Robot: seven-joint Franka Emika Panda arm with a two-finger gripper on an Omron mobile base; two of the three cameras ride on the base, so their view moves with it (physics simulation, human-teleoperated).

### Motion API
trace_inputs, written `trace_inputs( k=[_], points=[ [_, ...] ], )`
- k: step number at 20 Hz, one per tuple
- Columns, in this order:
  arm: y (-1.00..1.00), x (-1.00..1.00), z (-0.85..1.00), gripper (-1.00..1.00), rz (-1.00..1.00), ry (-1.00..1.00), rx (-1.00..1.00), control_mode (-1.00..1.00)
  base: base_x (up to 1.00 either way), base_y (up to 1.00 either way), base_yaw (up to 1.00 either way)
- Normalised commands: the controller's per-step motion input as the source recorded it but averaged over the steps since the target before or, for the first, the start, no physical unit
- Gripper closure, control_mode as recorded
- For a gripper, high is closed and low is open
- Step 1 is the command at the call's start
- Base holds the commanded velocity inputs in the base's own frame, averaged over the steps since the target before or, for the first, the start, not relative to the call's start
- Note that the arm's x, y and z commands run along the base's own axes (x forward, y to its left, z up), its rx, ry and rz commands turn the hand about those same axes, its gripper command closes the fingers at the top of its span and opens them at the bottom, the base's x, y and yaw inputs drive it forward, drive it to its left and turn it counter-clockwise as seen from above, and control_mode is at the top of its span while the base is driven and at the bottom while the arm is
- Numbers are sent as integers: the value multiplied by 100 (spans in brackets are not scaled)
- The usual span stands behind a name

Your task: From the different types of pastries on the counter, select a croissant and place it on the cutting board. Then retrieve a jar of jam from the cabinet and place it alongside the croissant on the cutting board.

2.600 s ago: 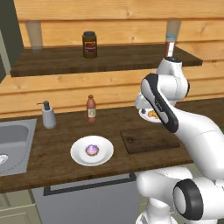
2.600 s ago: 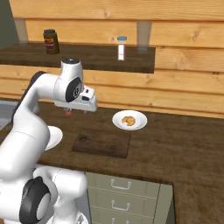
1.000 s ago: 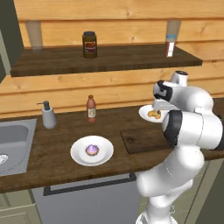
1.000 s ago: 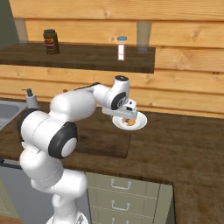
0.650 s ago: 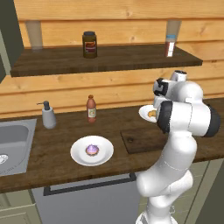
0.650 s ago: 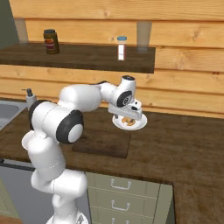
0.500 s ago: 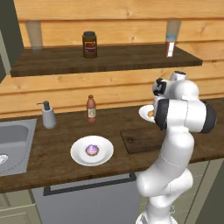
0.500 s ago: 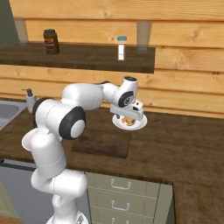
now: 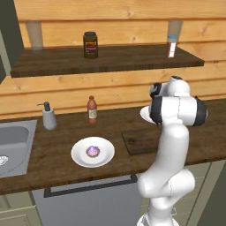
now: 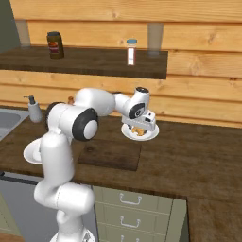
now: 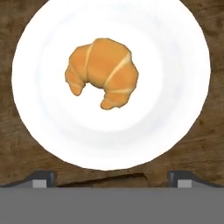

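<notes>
I have the gripper (image 10: 140, 124) hanging just above the croissant (image 10: 138, 131) on its white plate (image 10: 150, 134), jaws spread wide. The cutting board (image 10: 110, 154) lies below-left of it, nearer me, on the counter (image 10: 198, 160).

**Timber wall, plank shelf and pale drawers below**

The back wall (image 9: 119, 84) is clad in light horizontal wooden planks. A dark wooden plank shelf (image 9: 110, 59) runs along it. At the left a steel sink (image 9: 13, 141) is set in, with a grey soap dispenser (image 9: 48, 117) beside it. Below, pale olive drawers (image 10: 137, 208) carry small metal handles, and a grey front with a long dark bar handle (image 9: 90, 187) sits under the worktop. Lighting is even and soft.
</notes>
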Motion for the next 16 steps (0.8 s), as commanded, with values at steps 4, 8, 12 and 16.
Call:
trace_inputs(
  k=[4, 8, 12, 16],
  points=[
    [-2, 63, -24, -100, 18, 0, -3, -100, 0, 0, 0],
    [-21, 49, -14, -100, 19, 0, 0, -100, 0, 0, 0],
    [-28, 30, -20, -100, 17, 0, 0, -100, 0, 0, 0],
    [-6, 29, -37, -100, 11, 2, 0, -100, 0, 0, 0]
  ],
)
